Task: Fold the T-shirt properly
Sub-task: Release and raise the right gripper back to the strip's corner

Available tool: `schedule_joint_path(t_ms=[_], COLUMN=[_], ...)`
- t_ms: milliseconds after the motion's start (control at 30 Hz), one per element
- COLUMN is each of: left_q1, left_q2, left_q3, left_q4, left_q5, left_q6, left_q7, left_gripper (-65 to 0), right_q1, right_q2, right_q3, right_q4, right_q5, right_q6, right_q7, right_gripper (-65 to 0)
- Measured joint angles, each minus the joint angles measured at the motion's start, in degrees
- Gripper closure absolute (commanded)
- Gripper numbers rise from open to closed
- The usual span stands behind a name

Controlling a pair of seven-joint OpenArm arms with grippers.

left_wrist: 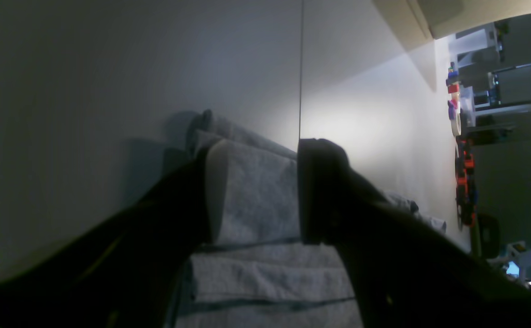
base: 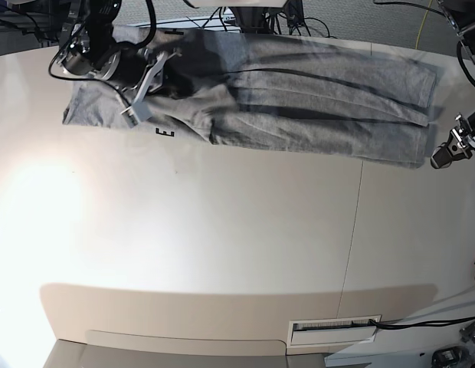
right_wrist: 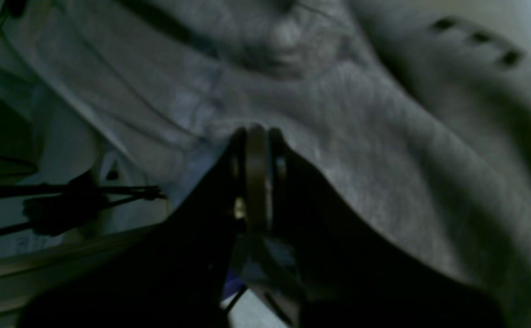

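Grey heather cotton stretches across the far side of your pale tabletop point(base: 222, 245): the T-shirt point(base: 314, 100) lies in a long creased band running from the far left corner to the right edge. Starting at the left of the base view, your right hand point(base: 138, 96) sits on the sleeve end, its fingers pressed together; the wrist view shows them closed tight against bunched cloth, though you cannot tell whether any fabric is pinched between them. Just beside it, at the shirt's near edge, a black capital letter point(base: 165, 133) peeks out, reading as an "E". Cables point(base: 314, 27) trail behind the shirt along the far edge. A thin seam point(base: 352, 230) runs across the tabletop. At the right, your left hand point(base: 443, 159) is at the hem, its fingers spread apart in the air just off the layered folds of cloth point(left_wrist: 256, 196).
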Motion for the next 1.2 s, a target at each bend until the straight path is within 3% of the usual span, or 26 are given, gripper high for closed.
schedule_joint_path(t_ms=[467, 500, 600, 633, 1033, 1133, 1200], left_q1=[0.00, 0.00, 0.02, 0.00, 0.02, 0.22, 0.20], left_q2=[0.00, 0.00, 0.00, 0.00, 0.00, 0.00, 0.00], left_q3=[0.00, 0.00, 0.00, 0.00, 0.00, 0.00, -0.42], left_q4=[0.00, 0.00, 0.00, 0.00, 0.00, 0.00, 0.02], left_q5=[-0.13, -0.15, -0.13, -0.15, -0.15, -3.61, -4.26], left_q6=[0.02, 0.00, 0.02, 0.02, 0.02, 0.02, 0.04], left_q7=[0.00, 0.00, 0.00, 0.00, 0.00, 0.09, 0.07], left_gripper=[-26.5, -26.5, -26.5, -26.5, -26.5, -26.8, -30.9], right_q1=[-0.20, -0.20, -0.22, -0.20, 0.39, 2.03, 3.65], right_q2=[0.02, 0.02, 0.02, 0.02, -0.02, -0.07, -0.66], right_q3=[-7.54, -8.02, -9.62, -9.97, -9.84, -5.49, -0.46], right_q4=[0.02, 0.02, 0.02, 0.00, 0.09, 0.87, 1.22], right_q5=[-1.07, -1.07, -2.60, -3.04, -3.45, -4.28, -6.29], right_q6=[0.00, 0.00, 0.04, 0.00, 0.02, 0.09, 0.04], right_q7=[1.09, 0.63, -0.33, -0.33, 0.26, 2.78, 6.36], right_gripper=[0.0, -2.7, -23.5, -25.4, -25.4, -25.4, -25.4])
